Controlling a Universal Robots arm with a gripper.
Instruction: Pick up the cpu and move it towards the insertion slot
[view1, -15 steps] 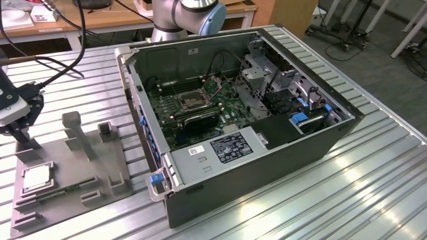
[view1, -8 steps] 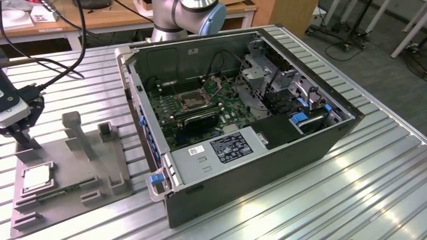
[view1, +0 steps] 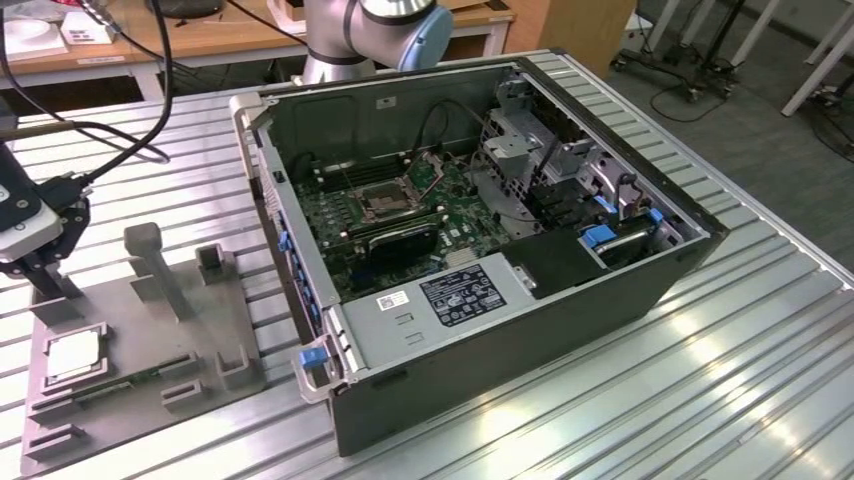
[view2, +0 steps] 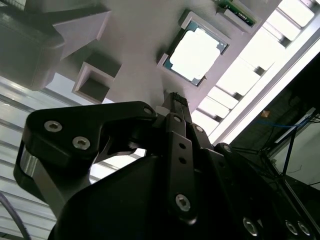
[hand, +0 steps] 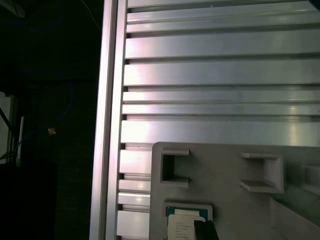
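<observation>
Tool (view1: 54, 288) sits at the exterior view's left, over the far corner of the grey fixture plate (view1: 140, 335). It has hold of nothing. In the second wrist view its black links slope inward to a single ribbed tip (view2: 174, 99), so the tool appears drawn fully closed, though the angle is poor. The cpu (view1: 74, 357) lies flat in a square recess of the fixture plate, silver top up, pale rim visible all round, not lifted. In the second wrist view the cpu (view2: 196, 53) is just beyond the tool tip and apart from it, with bare plate (view2: 135, 40) between them. In the first wrist view the tool's dark tip (hand: 205, 231) overlaps the corner of the cpu (hand: 181, 226) as seen from that camera. A green memory stick (view1: 127, 385) lies in another holder of the plate, beside the cpu. The insertion slot (view1: 387, 205), silvery frame with dark centre, is on the green board inside the open computer case (view1: 507, 370), well apart from the tool toward the exterior view's right. Plate and case both stand on the ribbed aluminium tabletop (view1: 667, 400).
</observation>
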